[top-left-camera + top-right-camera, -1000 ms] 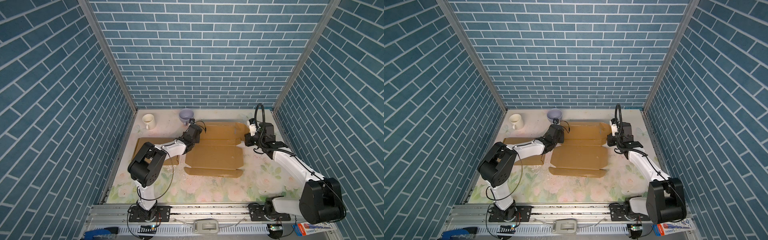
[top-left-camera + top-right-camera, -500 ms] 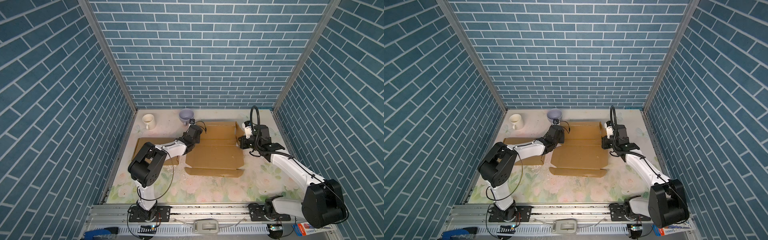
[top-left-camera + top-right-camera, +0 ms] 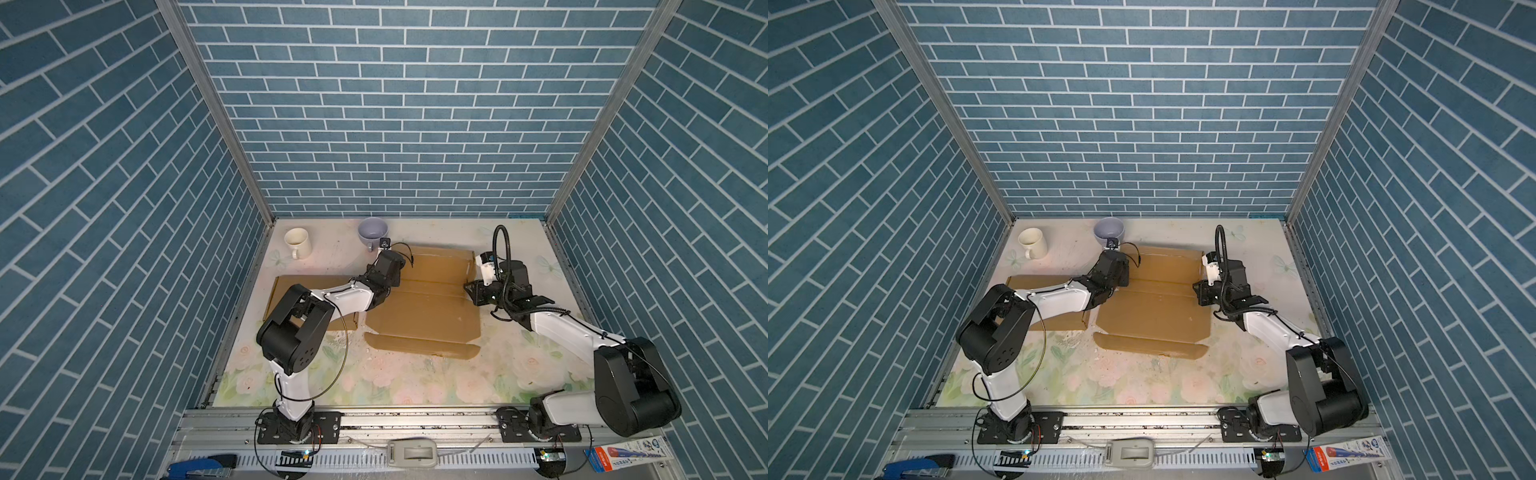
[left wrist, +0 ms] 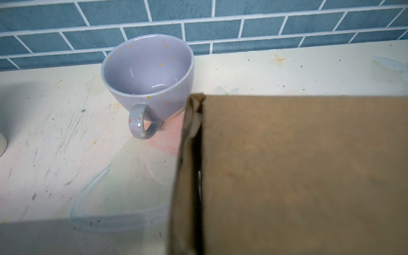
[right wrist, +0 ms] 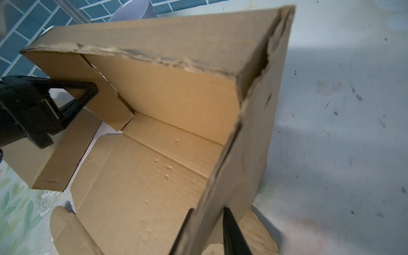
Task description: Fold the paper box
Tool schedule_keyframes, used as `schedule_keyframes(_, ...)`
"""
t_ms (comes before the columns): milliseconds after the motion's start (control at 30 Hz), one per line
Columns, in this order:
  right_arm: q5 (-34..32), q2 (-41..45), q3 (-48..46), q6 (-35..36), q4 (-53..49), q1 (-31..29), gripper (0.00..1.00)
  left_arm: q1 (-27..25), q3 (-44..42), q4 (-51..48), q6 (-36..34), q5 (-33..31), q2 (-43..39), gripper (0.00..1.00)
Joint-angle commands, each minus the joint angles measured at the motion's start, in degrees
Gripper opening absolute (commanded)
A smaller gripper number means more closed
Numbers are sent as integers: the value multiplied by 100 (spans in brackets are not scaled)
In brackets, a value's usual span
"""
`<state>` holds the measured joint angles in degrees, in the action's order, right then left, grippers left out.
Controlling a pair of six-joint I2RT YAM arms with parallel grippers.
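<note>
The right gripper (image 5: 207,220) has stood the brown corrugated cardboard box's (image 3: 424,316) right wall (image 5: 249,132) upright, pinch now unclear; the left gripper (image 5: 91,91) clamps the left wall (image 5: 103,99), so both sides stand.

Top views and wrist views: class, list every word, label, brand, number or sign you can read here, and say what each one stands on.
White, red and blue printed packet by the front rail: print present, too small to read.
Brown cardboard box: no print visible.
Lilac speckled ceramic mug: coloured specks only, no words.
Cream ceramic mug: no text visible.
Nothing is legible.
</note>
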<state>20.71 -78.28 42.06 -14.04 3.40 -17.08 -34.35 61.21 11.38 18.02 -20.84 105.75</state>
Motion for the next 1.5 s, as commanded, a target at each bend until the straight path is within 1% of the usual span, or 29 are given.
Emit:
schedule_keyframes(0, 644, 389, 328, 43, -581, 341, 41, 14, -268, -481, -44, 142, 167, 0)
schedule_keyframes(67, 751, 642, 370, -14, -744, 592, 48, 15, -258, -487, -61, 158, 182, 0)
schedule_keyframes(200, 776, 905, 556, -123, -959, 987, 52, 14, -250, -496, -81, 169, 200, 0)
schedule_keyframes(300, 656, 1034, 666, -327, -871, 1348, 52, 16, -282, -499, -113, 148, 174, 0)
schedule_keyframes(400, 224, 1032, 804, -478, -858, 1735, 51, 15, -335, -479, -119, 142, 156, 0)
schedule_keyframes(500, -303, 720, 901, -534, -738, 2054, 47, 15, -355, -462, -106, 144, 173, 0)
schedule_keyframes(567, -521, 392, 986, -578, -618, 2172, 44, 16, -331, -467, -106, 157, 183, 0)
schedule_keyframes(667, -531, -243, 1238, -279, -450, 2166, 42, 11, -303, -500, -110, 164, 182, 0)
schedule_keyframes(800, 76, -1246, 1667, 72, -341, 2142, 37, 24, -263, -518, -145, 170, 182, 0)
schedule_keyframes(900, 367, -1597, 1735, 252, -265, 1949, 36, 25, -250, -531, -115, 168, 188, 0)
schedule_keyframes(1067, 331, -1452, 1625, 819, -580, 1459, 36, 42, -259, -524, -105, 176, 174, 0)
schedule_keyframes(1167, 457, -1188, 1494, 1011, -937, 1272, 32, 42, -250, -522, -114, 182, 181, 0)
schedule_keyframes(1333, 617, -715, 1173, 1078, -1288, 970, 27, 51, -242, -505, -115, 195, 198, 0)
schedule_keyframes(1467, 452, -571, 1003, 1099, -1403, 651, 27, 50, -235, -496, -80, 203, 221, 0)
